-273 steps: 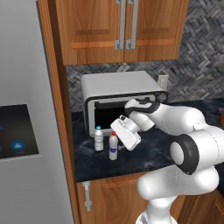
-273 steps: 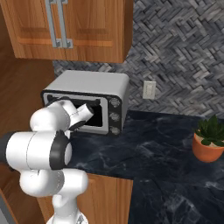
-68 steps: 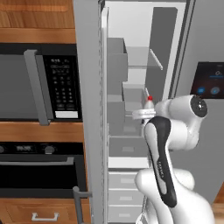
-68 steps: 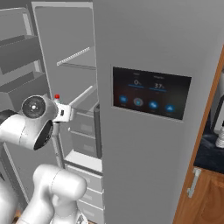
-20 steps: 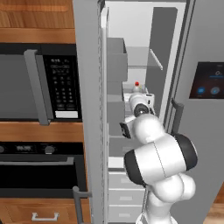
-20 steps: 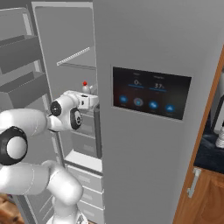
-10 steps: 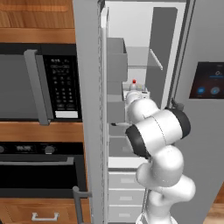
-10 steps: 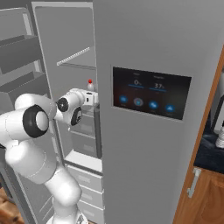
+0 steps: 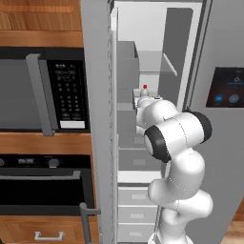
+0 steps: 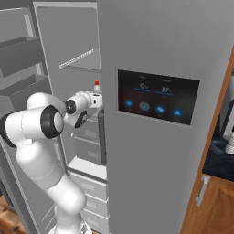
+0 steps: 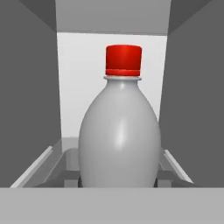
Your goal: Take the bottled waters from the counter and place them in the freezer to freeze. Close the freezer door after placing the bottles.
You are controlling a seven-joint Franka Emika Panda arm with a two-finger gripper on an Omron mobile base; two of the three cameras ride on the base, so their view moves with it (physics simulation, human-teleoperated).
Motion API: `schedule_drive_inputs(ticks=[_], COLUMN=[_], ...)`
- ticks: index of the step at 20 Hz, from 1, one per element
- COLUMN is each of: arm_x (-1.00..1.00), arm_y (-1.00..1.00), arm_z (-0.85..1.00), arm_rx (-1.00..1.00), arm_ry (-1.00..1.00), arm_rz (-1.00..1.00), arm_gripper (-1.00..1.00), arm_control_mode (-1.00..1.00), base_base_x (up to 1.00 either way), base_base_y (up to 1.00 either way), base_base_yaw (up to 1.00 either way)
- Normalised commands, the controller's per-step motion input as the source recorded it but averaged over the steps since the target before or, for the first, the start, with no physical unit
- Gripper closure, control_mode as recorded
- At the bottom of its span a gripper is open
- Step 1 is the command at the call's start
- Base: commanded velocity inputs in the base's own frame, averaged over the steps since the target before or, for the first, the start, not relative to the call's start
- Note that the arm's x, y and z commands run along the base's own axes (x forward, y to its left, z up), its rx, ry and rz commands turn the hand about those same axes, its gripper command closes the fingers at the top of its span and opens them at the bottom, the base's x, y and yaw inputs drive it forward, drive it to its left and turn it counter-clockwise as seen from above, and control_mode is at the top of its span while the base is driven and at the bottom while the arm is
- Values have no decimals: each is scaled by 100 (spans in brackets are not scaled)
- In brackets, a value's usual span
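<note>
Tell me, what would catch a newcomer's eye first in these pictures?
Probably the big white robot arm reaching into the open freezer, a tall white compartment with grey shelves. At its tip, a whitish bottle with a bright red cap stands upright, held in the shut gripper, with a grey bin behind it. On the neighbouring grey door, a dark touch display glows blue.

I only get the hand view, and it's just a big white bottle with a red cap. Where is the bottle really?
Observer: The bottle is inside the freezer, at the end of the robot's outstretched arm.
Operator: Is the door open?
Observer: Yes, the freezer door stands wide open, beside a black microwave.
Operator: Is the pincer holding it?
Observer: The pincer is closed on the bottle, cap pointing up.
</note>
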Motion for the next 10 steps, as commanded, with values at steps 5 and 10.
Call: schedule_drive_inputs(ticks=[5,10], arm_x=[0,-6], arm_y=[-18,-4], arm_z=[-48,-53], arm_rx=[3,6], arm_ry=[3,2], arm_rz=[-1,0], arm_gripper=[100,100], arm_control_mode=[-100,-100], base_base_x=[0,0], base_base_y=[0,0], base_base_yaw=[0,0])
